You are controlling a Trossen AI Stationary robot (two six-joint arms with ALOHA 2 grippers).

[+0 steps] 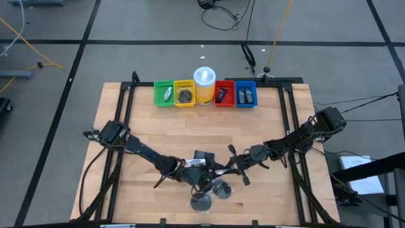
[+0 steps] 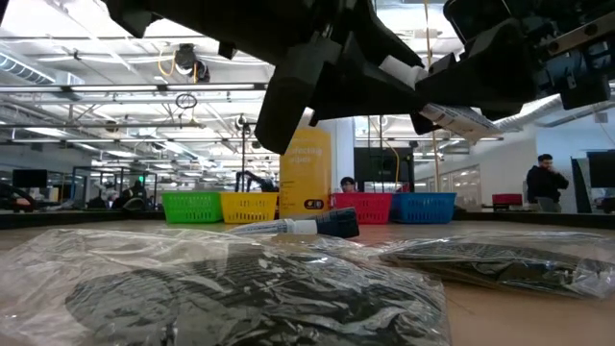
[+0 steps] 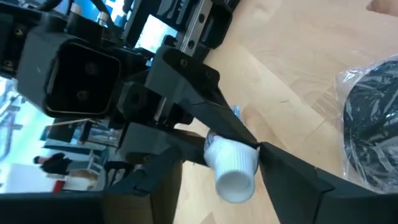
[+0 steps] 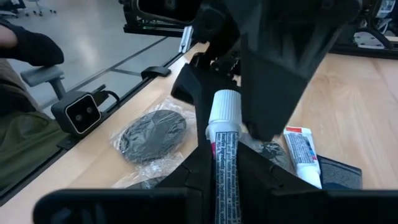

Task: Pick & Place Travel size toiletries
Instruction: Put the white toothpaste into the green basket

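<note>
High view: both arms are being brought together over the near middle of the table (image 1: 126, 114). The left gripper (image 1: 201, 179) and right gripper (image 1: 229, 171) are meeting above two bagged dark discs (image 1: 201, 202). Four bins (image 1: 164, 93) are standing at the far edge.

Low view: a second tube (image 2: 293, 227) is lying on the wood behind the bagged discs.

Left wrist view: a white tube (image 3: 231, 167) is sitting with its cap end between the open left fingers (image 3: 205, 106).

Right wrist view: the same tube (image 4: 224, 146) is being clamped along its body by the right fingers (image 4: 264, 171); it is raised above the table.

Risk, as judged: with the right gripper gripping the tube and the left still closing around it, an ill-timed release could be dropping or twisting it, or the fingers could be colliding.
</note>
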